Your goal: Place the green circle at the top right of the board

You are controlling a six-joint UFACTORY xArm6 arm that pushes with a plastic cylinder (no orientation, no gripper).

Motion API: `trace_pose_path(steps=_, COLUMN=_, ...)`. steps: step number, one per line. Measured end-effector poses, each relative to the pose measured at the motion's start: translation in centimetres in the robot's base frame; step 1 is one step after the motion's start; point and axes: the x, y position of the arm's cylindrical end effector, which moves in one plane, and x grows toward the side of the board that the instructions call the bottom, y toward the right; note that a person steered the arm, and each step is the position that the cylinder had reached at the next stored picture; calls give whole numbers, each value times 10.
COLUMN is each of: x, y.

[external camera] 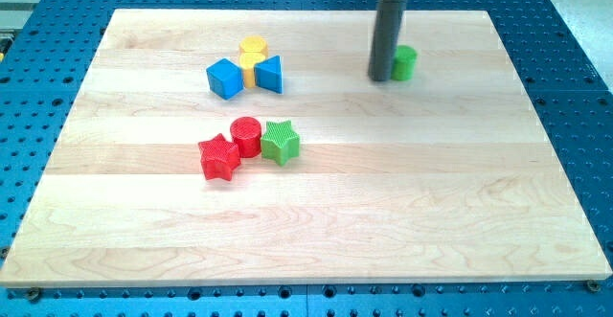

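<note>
The green circle (406, 62) stands on the wooden board (383, 192) in its upper right part, partly hidden by the rod. My tip (381, 78) rests on the board just to the left of the green circle, touching or almost touching its left side. The dark rod rises from there to the view's top edge.
A blue cube (225, 78), a yellow block (253, 46) with another yellow block (250, 69) below it, and a blue triangle (271, 74) cluster at upper left. A red star (219, 157), a red circle (246, 135) and a green star (281, 142) cluster at centre left.
</note>
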Motion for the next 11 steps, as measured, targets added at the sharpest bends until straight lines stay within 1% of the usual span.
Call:
trace_pose_path(steps=1, x=13, y=-9)
trace_pose_path(steps=2, x=-17, y=27)
trace_pose_path(steps=3, x=-15, y=29)
trace_pose_path(steps=4, x=9, y=23)
trace_pose_path(steps=6, x=1, y=67)
trace_pose_path(steps=7, x=-25, y=84)
trace_pose_path(steps=8, x=-46, y=78)
trace_pose_path(steps=9, x=-37, y=51)
trace_pose_path(steps=10, x=-63, y=44)
trace_pose_path(steps=11, x=-69, y=42)
